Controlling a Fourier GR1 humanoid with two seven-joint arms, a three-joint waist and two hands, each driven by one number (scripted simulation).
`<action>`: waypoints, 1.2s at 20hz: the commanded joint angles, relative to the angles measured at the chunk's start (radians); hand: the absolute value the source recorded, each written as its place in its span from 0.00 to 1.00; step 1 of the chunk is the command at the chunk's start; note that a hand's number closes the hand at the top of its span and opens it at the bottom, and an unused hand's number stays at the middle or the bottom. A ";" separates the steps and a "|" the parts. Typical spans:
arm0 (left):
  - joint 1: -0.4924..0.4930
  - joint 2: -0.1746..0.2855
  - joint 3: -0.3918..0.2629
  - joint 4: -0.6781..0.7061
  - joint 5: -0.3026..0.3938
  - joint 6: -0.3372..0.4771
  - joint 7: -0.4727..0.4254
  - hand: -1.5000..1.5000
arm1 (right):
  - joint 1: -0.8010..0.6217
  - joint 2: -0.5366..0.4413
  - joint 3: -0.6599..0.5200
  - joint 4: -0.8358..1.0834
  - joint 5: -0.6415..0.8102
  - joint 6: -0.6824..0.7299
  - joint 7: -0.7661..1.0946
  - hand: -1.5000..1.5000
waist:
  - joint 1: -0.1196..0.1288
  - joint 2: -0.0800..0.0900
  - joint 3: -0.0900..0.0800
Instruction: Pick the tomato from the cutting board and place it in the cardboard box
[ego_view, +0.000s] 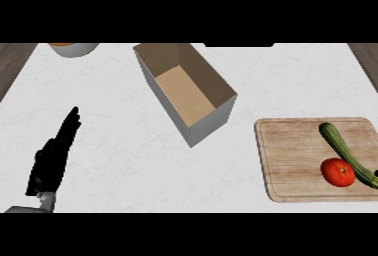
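White marble desk (118, 170) is carrying the cutting board (295, 170) at its right edge, the tomato (338, 172) lying there touching a cucumber (339, 144). The cardboard box (193, 92) is standing open mid-desk, and the left hand (50, 159) is resting near-left, fingers straight together.

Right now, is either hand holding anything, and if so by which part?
Nothing is held: the left hand rests at lower left with fingers straight, and the tomato lies free on the cutting board.

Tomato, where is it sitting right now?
Head view, right side: the tomato lies on the cutting board near its lower right corner, beside the long green vegetable, right of the cardboard box.
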 joint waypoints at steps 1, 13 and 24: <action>-0.017 -0.010 -0.005 -0.006 -0.017 0.016 0.029 0.50 | 0.046 -0.169 0.051 -0.030 0.050 0.171 0.100 0.00 | -0.004 0.001 0.000; -0.010 -0.050 0.006 0.036 -0.043 -0.022 -0.024 0.50 | 0.037 -0.108 0.244 -0.376 0.096 0.325 0.602 0.00 | 0.003 0.002 0.001; -0.041 -0.080 0.095 0.068 -0.083 -0.095 -0.020 0.50 | 0.002 0.002 0.153 -0.238 0.264 0.419 0.561 0.00 | 0.003 0.002 0.002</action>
